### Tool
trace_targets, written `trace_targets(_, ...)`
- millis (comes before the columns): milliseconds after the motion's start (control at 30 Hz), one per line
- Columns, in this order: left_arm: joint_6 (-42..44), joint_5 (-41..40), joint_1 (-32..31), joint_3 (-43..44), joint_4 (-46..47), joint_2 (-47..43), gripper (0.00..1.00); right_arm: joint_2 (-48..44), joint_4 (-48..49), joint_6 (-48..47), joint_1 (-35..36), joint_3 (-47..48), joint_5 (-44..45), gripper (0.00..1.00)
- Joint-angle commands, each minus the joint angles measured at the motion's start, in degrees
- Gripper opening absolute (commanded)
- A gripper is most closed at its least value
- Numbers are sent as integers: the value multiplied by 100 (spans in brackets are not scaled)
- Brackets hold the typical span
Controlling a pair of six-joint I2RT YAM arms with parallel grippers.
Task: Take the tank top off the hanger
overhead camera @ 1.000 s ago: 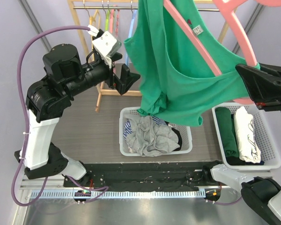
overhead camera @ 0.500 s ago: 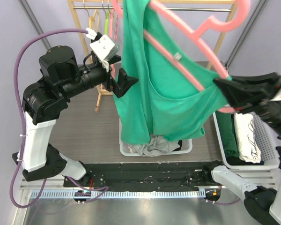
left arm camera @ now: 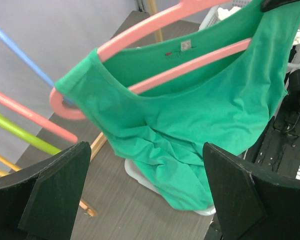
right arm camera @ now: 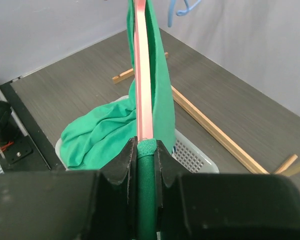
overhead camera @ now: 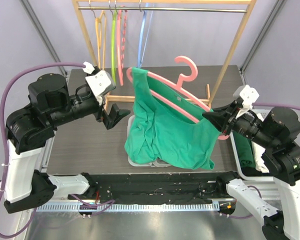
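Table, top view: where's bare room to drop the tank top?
Bare tabletop lies left of the tank top, between the rack's foot and the front rail. Crowded: the white basket under it, and the second basket below the right gripper holding the hanger.

light: bright, even, diffuse | shadows: faint | glare: mild sheen on metal rail (overhead camera: 155,227) at 6 o'clock (top view) | focus: right gripper (right arm camera: 145,150) soft at 6 o'clock

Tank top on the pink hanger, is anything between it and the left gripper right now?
Nothing visible. The open left gripper faces the tank top across bare air; the basket sits lower, under the hem. The right gripper clamps the hanger at its far end.
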Motion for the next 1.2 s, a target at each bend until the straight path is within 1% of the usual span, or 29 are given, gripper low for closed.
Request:
trace_targets(0,348,193,41,196,206,195,100,-21,202,-541,7,217,-927,1)
trace_targets(67,444,281,41,248,312,292,100,6,123,-612,7,279,-1365,1)
trace_targets(133,576,299,41,503,312,467,100,172,-69,-692,7,463,-1604,1)
trace_targets(167,611,299,41,556,321,494,100,260,-166,-735,7,620,-1954,1)
trace_targets(300,884,334,41,635,435,547,100,533,-343,-762,7,859,-2396,1)
trace_targets(433,919,500,41,627,277,556,100,797,-448,-762,7,1079,-2598,1)
trace_targets(633,998,1167,41,600,-294,565,100,1016,-396,-797,16,1272,-2844,1)
trace_targets(733,1042,1335,41,521,-400,608,100,1192,-439,-815,25,1465,-2941,1)
trace_targets(833,1104,1467,41,644,-488,757,100,1412,-536,-876,86,1685,-3003,1)
trace_targets(900,1130,1546,41,880,-602,837,98,1535,-554,-903,113,1808,-3029,1)
trace_targets(1000,1122,1722,41,1083,-742,960,83,1702,-519,-903,121,1887,-2986,1)
trace_targets(1033,1122,1740,41,1084,-743,951,66,1772,-484,-903,121,1887,-2959,1)
trace_targets(1067,1130,1740,41,1075,-717,943,55,1799,-457,-903,121,1870,-2933,1)
trace_targets(1100,1122,1731,41,1057,-716,925,47,1808,-414,-894,113,1861,-2863,1)
trace_targets(1133,1104,1705,41,1049,-716,925,27,1834,-317,-903,121,1844,-2845,1)
trace_targets(1167,1043,1635,41,1031,-647,899,21,1860,-290,-903,121,1809,-2827,1)
